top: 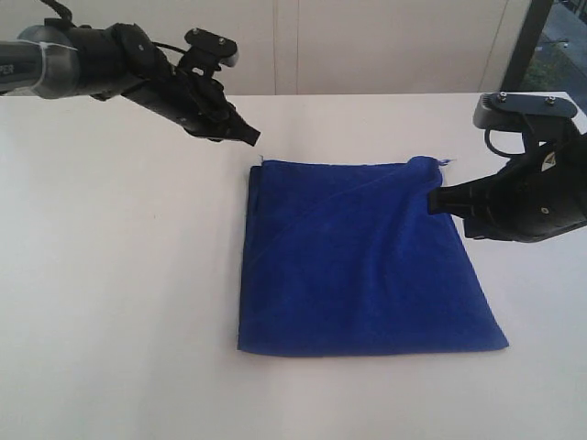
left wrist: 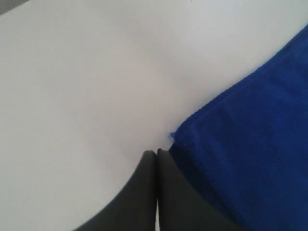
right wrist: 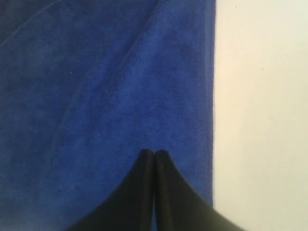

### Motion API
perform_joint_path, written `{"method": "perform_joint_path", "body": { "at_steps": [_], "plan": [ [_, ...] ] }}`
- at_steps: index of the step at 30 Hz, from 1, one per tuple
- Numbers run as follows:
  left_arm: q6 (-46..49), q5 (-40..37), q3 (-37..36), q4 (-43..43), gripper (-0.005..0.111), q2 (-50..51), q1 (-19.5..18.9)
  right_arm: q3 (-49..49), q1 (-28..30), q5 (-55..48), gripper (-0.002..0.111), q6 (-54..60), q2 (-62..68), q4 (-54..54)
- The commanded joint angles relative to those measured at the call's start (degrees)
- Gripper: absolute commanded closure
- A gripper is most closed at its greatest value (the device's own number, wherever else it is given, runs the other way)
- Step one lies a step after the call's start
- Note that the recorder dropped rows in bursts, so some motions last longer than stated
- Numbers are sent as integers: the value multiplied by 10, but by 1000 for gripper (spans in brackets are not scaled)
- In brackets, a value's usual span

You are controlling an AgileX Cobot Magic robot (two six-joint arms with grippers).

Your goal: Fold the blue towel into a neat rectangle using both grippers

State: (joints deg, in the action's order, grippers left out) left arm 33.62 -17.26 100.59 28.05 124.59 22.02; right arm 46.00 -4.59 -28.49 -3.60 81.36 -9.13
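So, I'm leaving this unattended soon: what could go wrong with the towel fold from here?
Both jaws are shut: the left gripper beside a far corner of the blue towel, the right gripper over its edge. Lowering like that could shove and rumple the cloth. The slanting crease may also skew the fold.

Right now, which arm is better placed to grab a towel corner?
Probably left. The left hand, shut, sits right beside a towel corner; the right hand, also shut, is over cloth inside the edge, no corner in its view.

Royal-blue towel [top: 367, 275] flat, perhaps doubled; closed left end effector [top: 249, 137] at its corner, closed right end effector [top: 438, 199] over it.
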Motion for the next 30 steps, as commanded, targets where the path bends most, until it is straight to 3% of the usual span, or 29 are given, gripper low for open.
{"method": "perform_joint_path", "body": {
  "at_steps": [1, 2, 4, 12, 22, 30],
  "plan": [
    [-4, 38, 1, 19, 89, 25, 30, 3, 0, 4, 108, 4, -4, -3],
    [-15, 60, 1, 19, 80, 37, 35, 3, 0, 4, 108, 4, -4, -3],
    [-36, 76, 1, 24, 76, 49, 38, 3, 0, 4, 108, 4, -4, -3],
    [-84, 98, 1, 41, 76, 68, 38, 3, 0, 4, 108, 4, -4, -3],
    [-110, 25, 35, 75, 76, 68, 38, 3, 0, 4, 108, 14, -4, -13],
    [-135, 21, 40, 75, 76, 68, 38, 3, 0, 3, 108, 14, -4, -14]
  ]
}}
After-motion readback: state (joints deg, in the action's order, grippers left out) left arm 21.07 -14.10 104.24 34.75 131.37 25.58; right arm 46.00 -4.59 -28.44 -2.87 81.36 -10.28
